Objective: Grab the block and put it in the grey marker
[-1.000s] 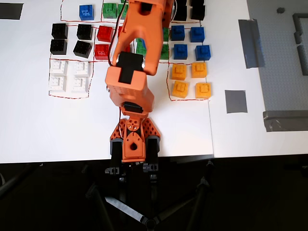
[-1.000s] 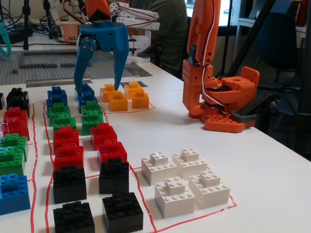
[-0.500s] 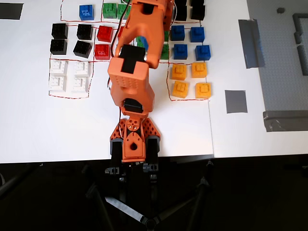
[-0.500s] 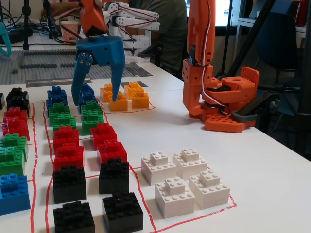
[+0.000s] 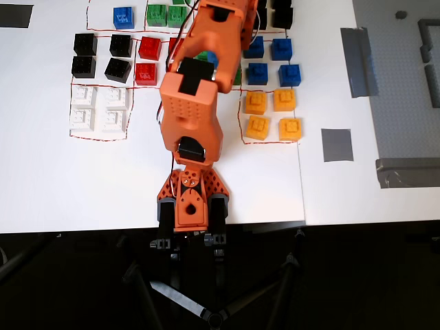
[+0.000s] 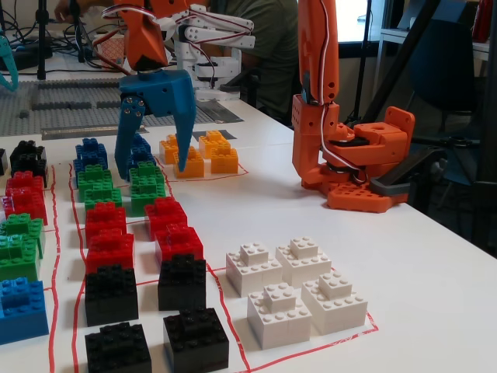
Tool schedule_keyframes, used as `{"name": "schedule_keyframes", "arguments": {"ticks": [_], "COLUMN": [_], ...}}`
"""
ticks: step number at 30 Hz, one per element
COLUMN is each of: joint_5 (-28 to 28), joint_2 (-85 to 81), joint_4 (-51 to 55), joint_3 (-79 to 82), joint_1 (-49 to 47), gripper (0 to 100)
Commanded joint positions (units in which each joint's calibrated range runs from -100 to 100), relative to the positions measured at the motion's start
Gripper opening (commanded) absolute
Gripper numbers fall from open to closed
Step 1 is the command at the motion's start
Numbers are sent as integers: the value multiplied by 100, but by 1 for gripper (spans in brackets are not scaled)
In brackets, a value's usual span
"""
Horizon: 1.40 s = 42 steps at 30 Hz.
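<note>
green block (image 6: 146, 177), blue tool (image 6: 151, 165), orange arm (image 5: 192, 110)

Over the past second the blue two-fingered pincer (image 6: 151, 162) dropped lower toward the white worktop (image 6: 435, 295), its spread fingertips coming down around the rear green square toy brick (image 6: 145, 176) of the near green column, just in front of the blue bricks (image 6: 137, 151). In the overhead view the orange arm (image 5: 192, 103) reached farther away from its orange base (image 5: 189, 199), covering more of the green bricks.
</note>
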Motion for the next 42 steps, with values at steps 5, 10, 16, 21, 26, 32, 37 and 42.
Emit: {"name": "schedule_keyframes", "arguments": {"ticks": [5, 10, 16, 21, 26, 32, 37, 42], "joint_5": [103, 142, 176, 264, 239, 195, 181, 156], "joint_2": [-33, 174, 312, 347, 148, -327, -966, -1398], "joint_4": [-235, -358, -456, -521, -562, -64, 483, 1152], "joint_3": [-360, -433, -378, -306, -160, -260, -623, -1286], "joint_1": [259, 301, 301, 284, 234, 26, -315, -689], "gripper": [29, 28, 21, 3, 0, 0, 0, 0]}}
